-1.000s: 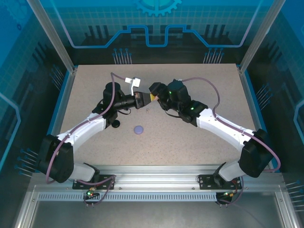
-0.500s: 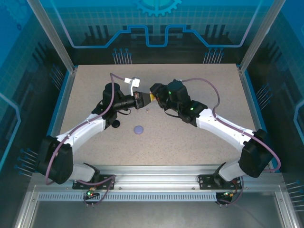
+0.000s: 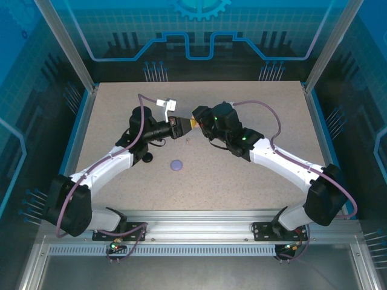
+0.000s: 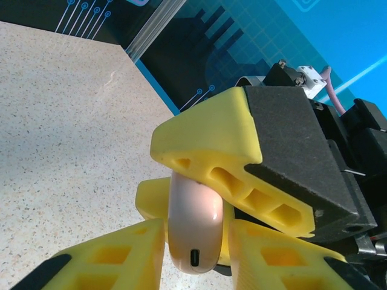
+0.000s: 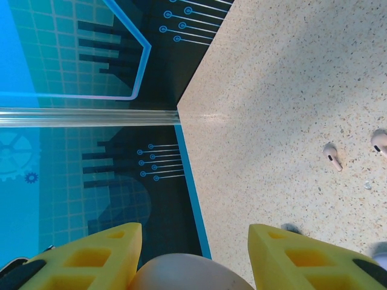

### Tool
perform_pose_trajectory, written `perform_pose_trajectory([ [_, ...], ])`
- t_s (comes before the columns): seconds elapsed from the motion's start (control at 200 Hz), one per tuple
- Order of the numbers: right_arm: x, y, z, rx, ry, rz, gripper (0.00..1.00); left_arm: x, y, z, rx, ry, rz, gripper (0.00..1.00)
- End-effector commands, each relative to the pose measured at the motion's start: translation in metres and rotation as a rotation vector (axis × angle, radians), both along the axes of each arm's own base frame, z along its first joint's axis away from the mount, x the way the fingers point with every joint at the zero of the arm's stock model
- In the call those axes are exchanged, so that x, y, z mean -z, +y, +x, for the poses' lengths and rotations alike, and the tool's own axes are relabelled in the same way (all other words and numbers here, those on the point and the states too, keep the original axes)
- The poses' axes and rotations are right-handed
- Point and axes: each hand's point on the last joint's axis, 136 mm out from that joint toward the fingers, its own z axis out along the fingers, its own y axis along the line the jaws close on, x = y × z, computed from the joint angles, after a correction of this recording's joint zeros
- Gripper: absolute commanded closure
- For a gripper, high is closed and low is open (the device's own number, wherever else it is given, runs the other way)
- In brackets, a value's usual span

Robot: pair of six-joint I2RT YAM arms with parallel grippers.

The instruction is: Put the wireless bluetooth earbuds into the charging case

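The left tool [image 4: 195, 241] sits close on either side of the pale pink case [image 4: 193, 211]; whether it presses, I cannot tell. The right tool [image 5: 195, 232] clamps the same case from the other side, above the bench [image 3: 242, 175]. If one grip loosens unevenly, the case may twist or drop. Count: one black case [image 3: 147, 157], one purple case [image 3: 176, 164], one pink held between the tools, and two pale pink earbuds [image 5: 332, 156] lying on the bench.

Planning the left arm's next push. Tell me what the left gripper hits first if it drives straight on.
The pink case, which sits inside the left gripper. Right behind it stand the yellow fingers of the right gripper, which look clamped on the case. The way ahead is not free.
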Motion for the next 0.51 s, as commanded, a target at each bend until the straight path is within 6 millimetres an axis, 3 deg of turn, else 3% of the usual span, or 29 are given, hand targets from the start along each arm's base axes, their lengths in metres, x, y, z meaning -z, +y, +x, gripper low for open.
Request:
perform_pose_trajectory([
  [0.0, -0.003, 0.002, 0.001, 0.012, -0.008, 0.006, 0.61, -0.010, -0.002, -0.003, 0.009, -0.053, -0.015, 0.66],
  [0.23, -0.002, 0.006, 0.002, 0.000, -0.006, 0.009, 0.62, -0.008, -0.008, -0.006, 0.036, -0.051, -0.014, 0.64],
  [0.5, -0.003, 0.008, 0.002, -0.009, -0.007, 0.016, 0.62, -0.004, -0.014, -0.006, 0.048, -0.046, -0.013, 0.88],
])
